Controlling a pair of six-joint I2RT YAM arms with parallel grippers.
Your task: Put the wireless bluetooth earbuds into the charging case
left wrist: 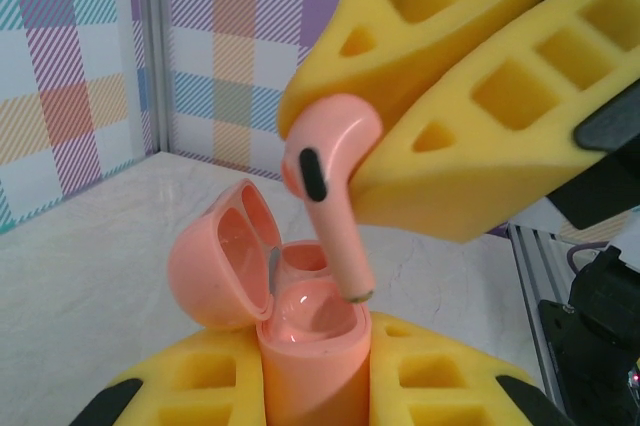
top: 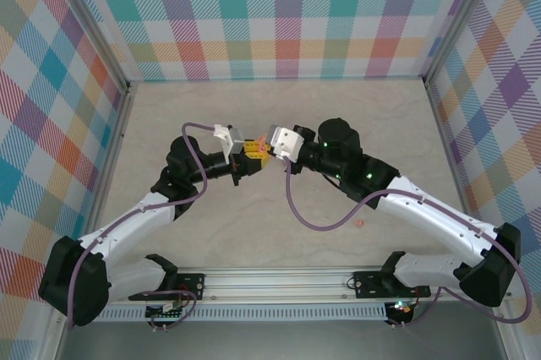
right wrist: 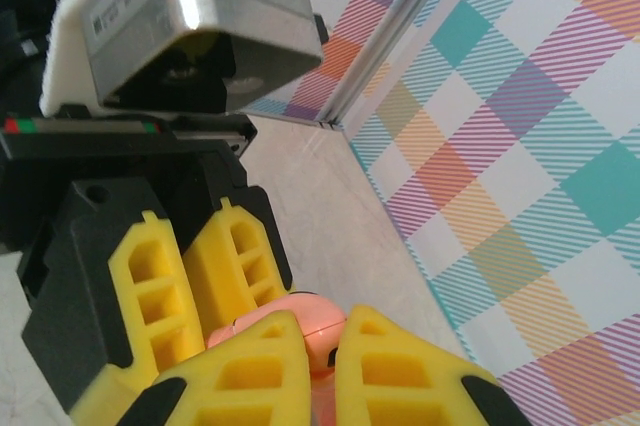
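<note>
A salmon-orange charging case (left wrist: 310, 366) stands upright with its lid (left wrist: 215, 261) swung open to the left, and my left gripper (left wrist: 312, 381) is shut on its body. My right gripper (right wrist: 322, 346) is shut on the head of a salmon-orange earbud (left wrist: 330, 176). The earbud's stem points down, and its tip sits at the right rim of the case's near socket. In the top view the two grippers meet tip to tip above the table's middle, left gripper (top: 249, 158) and right gripper (top: 266, 150). In the right wrist view the earbud (right wrist: 312, 318) peeks out between my yellow fingers.
A tiny salmon-orange bit (top: 359, 224) lies on the table beside the right arm's cable. Plaid walls (top: 279, 13) close in the pale table (top: 355, 106) on three sides. A metal rail (top: 279, 280) runs along the near edge.
</note>
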